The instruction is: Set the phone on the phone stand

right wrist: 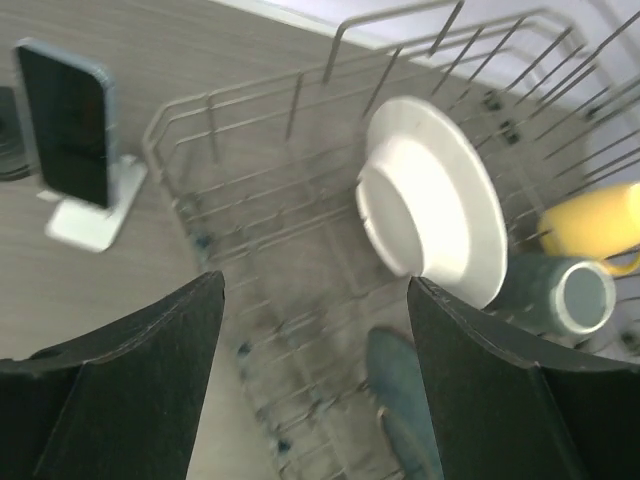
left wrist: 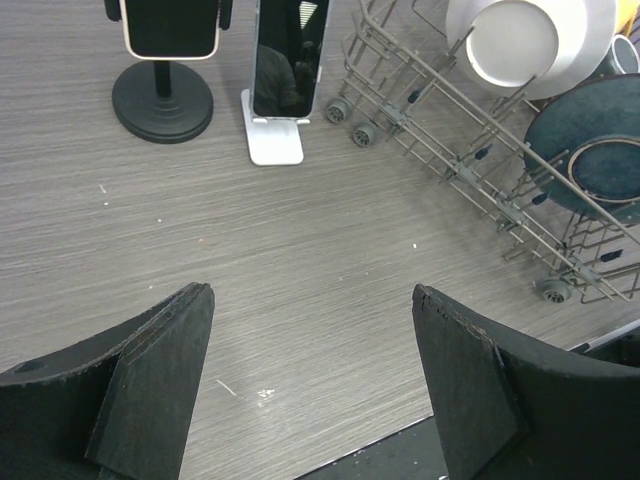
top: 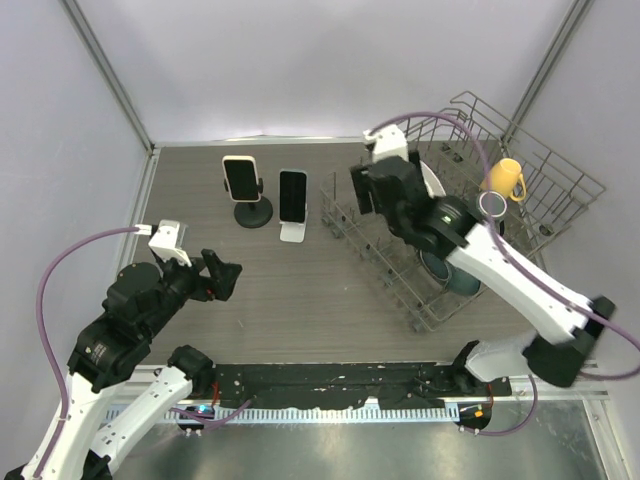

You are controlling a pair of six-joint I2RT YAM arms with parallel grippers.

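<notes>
Black blue-edged phone [top: 292, 195] seen propped upright on white angled stand [top: 293, 233], beside cream-edged phone [top: 241, 178] clamped in black round-base stand [top: 253, 213]. R gripper [top: 362, 192] jaws apart, nothing held, above wire dish rack [top: 540, 215]. L gripper [top: 222, 275] jaws apart, empty, over grey wood-grain table [top: 300, 300]

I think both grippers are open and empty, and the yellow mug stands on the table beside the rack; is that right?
Not quite: the mug sits inside the rack, not on the table beside it, as the top view shows. The left gripper and right gripper are indeed open and empty.
</notes>
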